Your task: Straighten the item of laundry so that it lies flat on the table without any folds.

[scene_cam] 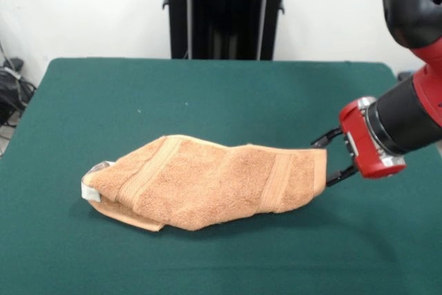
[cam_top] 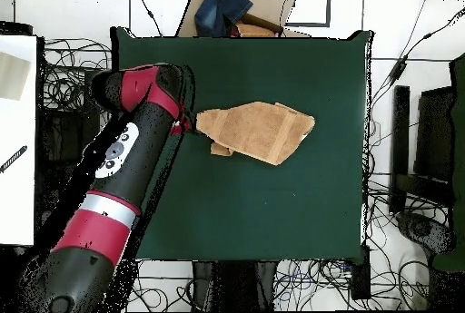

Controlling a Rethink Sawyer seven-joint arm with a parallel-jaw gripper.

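Note:
The item of laundry [scene_cam: 214, 188], an orange-tan towel with two woven bands, lies rumpled on the green table [scene_cam: 207, 88]. It is folded over on itself into a long wedge, and a white tag [scene_cam: 90, 190] shows at its left tip. My gripper [scene_cam: 326, 162] comes in low from the right, open. Its two black fingers [scene_cam: 324, 139] stand one above and one below the towel's right edge. In the overhead view the towel [cam_top: 259, 131] sits mid-table [cam_top: 254, 219], with the gripper [cam_top: 188, 126] at its left end and my arm [cam_top: 127, 155] covering the table's left side.
A cardboard box with a blue cloth [cam_top: 232, 10] stands beyond the table's top edge in the overhead view. Cables [cam_top: 400, 64] lie on the floor all around. A white surface [cam_top: 16, 137] is at the left. The black pedestal [scene_cam: 224, 12] stands behind the table.

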